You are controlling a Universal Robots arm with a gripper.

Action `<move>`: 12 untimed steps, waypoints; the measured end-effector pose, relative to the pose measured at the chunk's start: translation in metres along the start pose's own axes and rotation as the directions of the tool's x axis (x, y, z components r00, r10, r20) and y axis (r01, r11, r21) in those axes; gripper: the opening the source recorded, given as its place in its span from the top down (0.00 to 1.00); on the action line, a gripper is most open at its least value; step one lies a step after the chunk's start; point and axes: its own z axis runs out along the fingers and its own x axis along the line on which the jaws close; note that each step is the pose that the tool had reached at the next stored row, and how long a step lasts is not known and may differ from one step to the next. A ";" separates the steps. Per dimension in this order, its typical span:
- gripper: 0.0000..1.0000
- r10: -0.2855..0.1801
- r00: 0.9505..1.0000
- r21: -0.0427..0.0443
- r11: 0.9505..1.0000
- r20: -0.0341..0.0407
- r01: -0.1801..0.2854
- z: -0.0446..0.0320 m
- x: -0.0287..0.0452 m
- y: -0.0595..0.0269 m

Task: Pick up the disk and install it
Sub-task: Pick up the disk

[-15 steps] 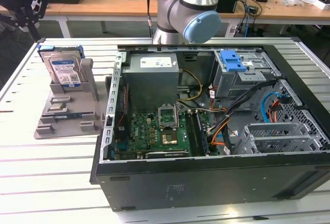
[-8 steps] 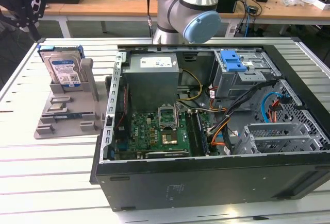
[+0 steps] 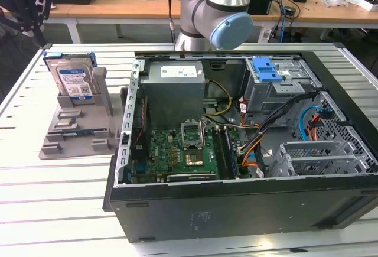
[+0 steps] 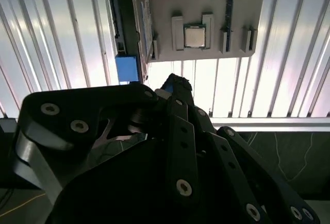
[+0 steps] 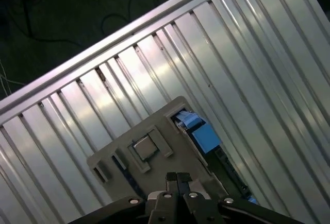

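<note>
In the first wrist view the hand [image 5: 178, 176] is seen pinched closed and empty, so the pick-up is judged not yet begun: the disk [image 3: 72, 80], upright in the grey holder [image 3: 80, 128] below the hand, is untouched, and opened fingers aligned across its thin sides would be needed.

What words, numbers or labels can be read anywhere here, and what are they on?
No text is legible enough to quote.
White-and-blue label on the disk: print too small to read.
White sticker on the grey power supply box: print too small to read.
Small marks on the outer wall of the black computer case: too blurred to read.
</note>
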 end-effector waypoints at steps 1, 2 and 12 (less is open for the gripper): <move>0.89 -0.011 1.000 0.000 1.000 0.000 0.011 0.0000 0.0000 0.0000; 0.89 -0.023 1.000 -0.001 1.000 0.000 0.023 0.0000 0.0000 0.0000; 0.89 -0.180 0.984 -0.005 0.984 -0.001 0.180 0.0000 0.0000 0.0000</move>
